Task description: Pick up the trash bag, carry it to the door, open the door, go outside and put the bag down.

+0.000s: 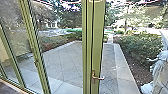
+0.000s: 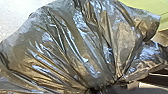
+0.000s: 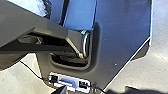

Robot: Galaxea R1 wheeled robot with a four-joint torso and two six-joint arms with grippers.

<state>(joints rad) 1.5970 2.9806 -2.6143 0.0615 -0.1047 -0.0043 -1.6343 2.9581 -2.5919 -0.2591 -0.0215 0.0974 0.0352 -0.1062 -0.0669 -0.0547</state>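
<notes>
Looks like your left tool's pinched shut on the bag; paving lies beyond the door. Right tool? Can't tell, sorry.

In the head view, a tall, straight green door upright stands at centre, bearing a slim metal lever handle at its lower part. Left of it, a slanted narrow green frame post runs from the upper left to the lower edge. A flat grey paved terrace lies behind the upright and extends to both sides of it. A straight pale stone border flanks the terrace at right; beyond this border are rounded leafy green shrubs. An irregular white object occupies the lower right edge. In the left wrist view, a gathered dark plastic bag lies before a smooth yellow-green surface.
</notes>
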